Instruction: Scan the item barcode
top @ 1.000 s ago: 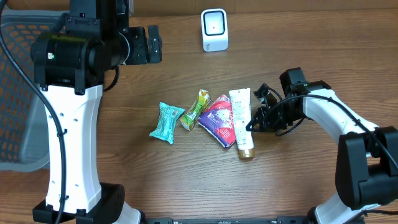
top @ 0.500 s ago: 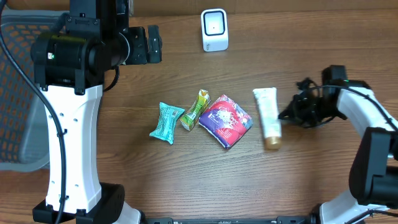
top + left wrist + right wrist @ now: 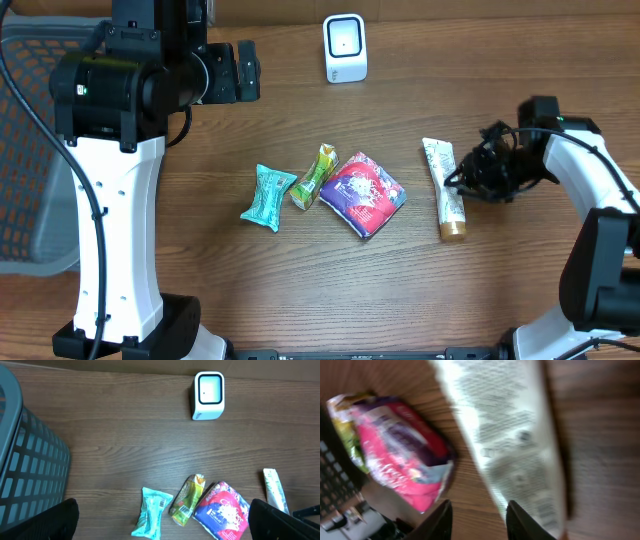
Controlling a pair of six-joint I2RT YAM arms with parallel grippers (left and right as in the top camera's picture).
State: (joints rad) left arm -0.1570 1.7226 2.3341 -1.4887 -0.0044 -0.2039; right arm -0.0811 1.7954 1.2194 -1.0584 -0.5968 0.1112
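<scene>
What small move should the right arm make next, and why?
Probably settle the right gripper over the white tube and close. Its jaws stand parted beside the tube, which lies flat, apart from the purple packet and far from the scanner.

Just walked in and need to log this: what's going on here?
The right gripper is at the white squeeze tube with a gold cap, which lies flat on the wooden table, apart from three colourful snack packets; whether it grips the tube is unclear. The left gripper hangs open, empty. The white barcode scanner stands at the back.
</scene>
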